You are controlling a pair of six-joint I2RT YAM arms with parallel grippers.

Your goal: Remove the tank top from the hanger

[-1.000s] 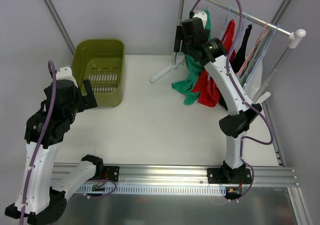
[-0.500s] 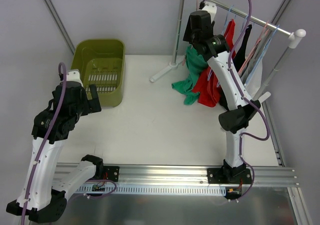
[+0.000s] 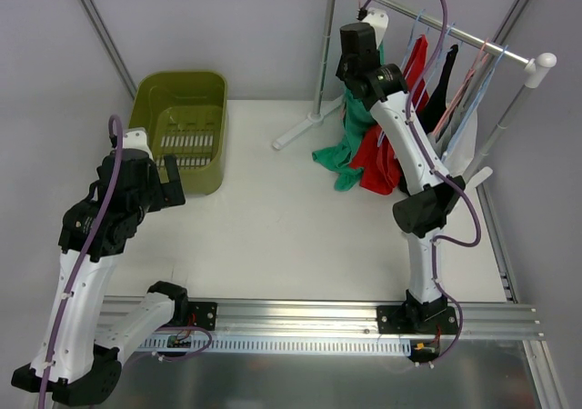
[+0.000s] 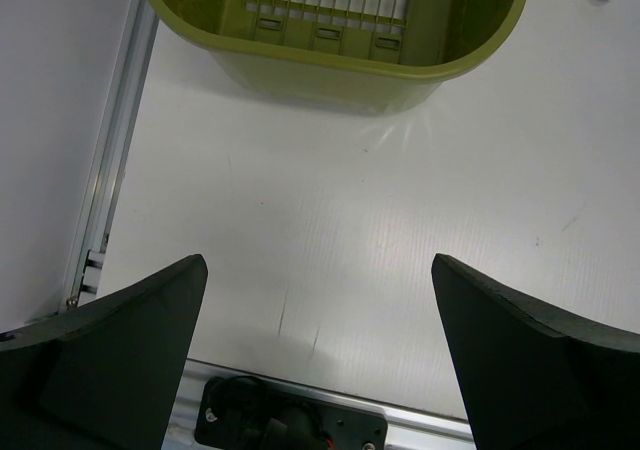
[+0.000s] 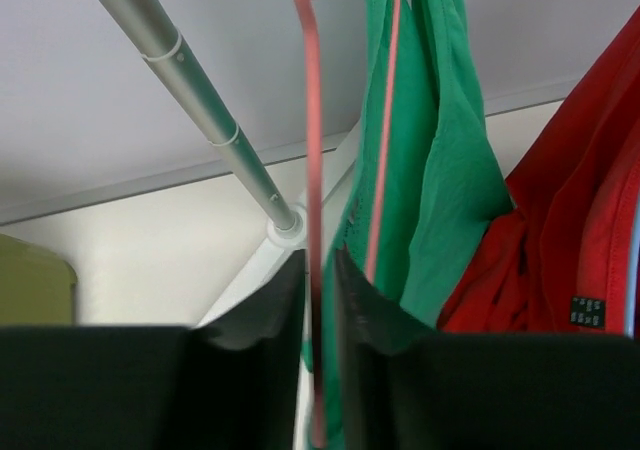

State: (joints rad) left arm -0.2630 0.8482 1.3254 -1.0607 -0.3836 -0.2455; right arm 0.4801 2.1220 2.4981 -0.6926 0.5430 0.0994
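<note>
At the 1 o'clock corner of the table (image 3: 273,209), the green tank top (image 5: 440,170) hangs on the pink hanger (image 5: 313,120). Its lower part is hidden behind the right hand (image 5: 320,270), whose jaws stand a sliver apart with the hanger's wire between them, though I cannot tell whether they actually pinch it. A red garment (image 5: 560,240) at 3 o'clock is cut off by the frame, and the left hand (image 4: 318,270) is spread wide above the table, with the green basket (image 4: 330,65) at its 12 o'clock clipped by the top edge.

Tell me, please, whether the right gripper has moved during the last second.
Yes: the right gripper has shifted right, away from the rack's upright pole, towards the rack's top bar.
</note>
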